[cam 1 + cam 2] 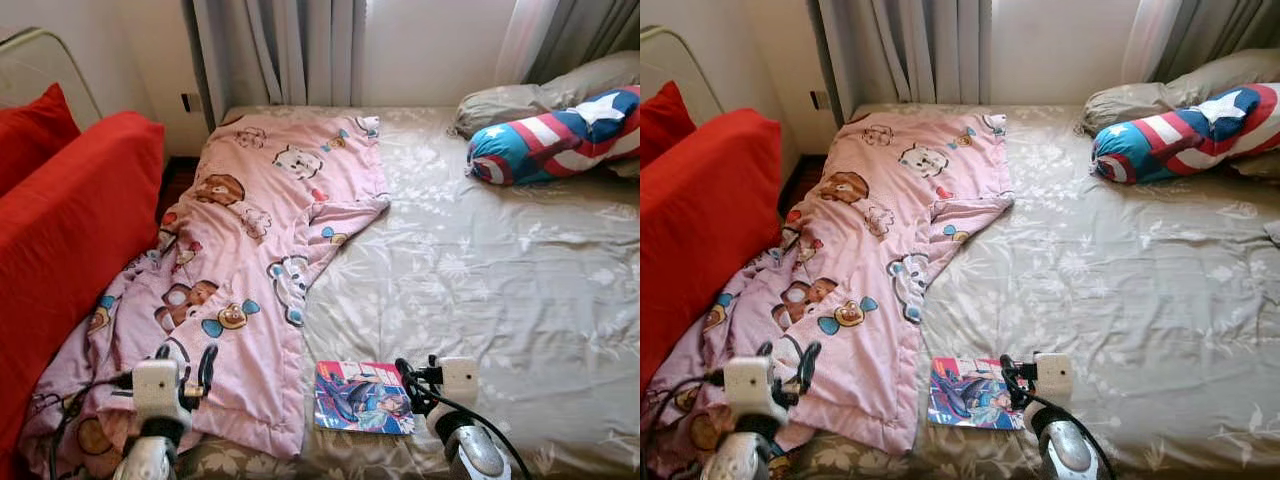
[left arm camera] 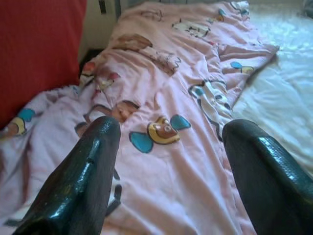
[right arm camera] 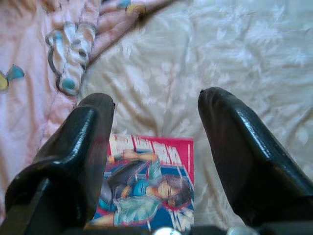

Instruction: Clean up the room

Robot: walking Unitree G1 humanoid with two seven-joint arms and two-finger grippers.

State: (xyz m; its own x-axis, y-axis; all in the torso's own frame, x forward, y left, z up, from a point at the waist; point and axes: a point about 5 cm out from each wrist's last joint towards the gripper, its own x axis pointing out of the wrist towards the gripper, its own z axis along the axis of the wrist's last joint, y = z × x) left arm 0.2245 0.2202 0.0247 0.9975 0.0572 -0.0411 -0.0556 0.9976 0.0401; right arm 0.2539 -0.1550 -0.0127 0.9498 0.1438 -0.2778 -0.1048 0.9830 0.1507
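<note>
Lying between the pink blanket (image 1: 250, 260) and right gripper (image 3: 155, 147), the comic book (image 1: 362, 397) sits beneath wide-open, empty jaws.

Soft daylight through the curtains (image 1: 290, 50); head views sharp, wrist views blurry.

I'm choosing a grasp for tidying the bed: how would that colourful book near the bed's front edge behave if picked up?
The book looks thin and lies flat on the soft bedspread, so it would probably flex and feel light. Its cover looks glossy, so it may slip. The right gripper hovers over it, jaws open; pressing down may just sink it into the bedding.
</note>
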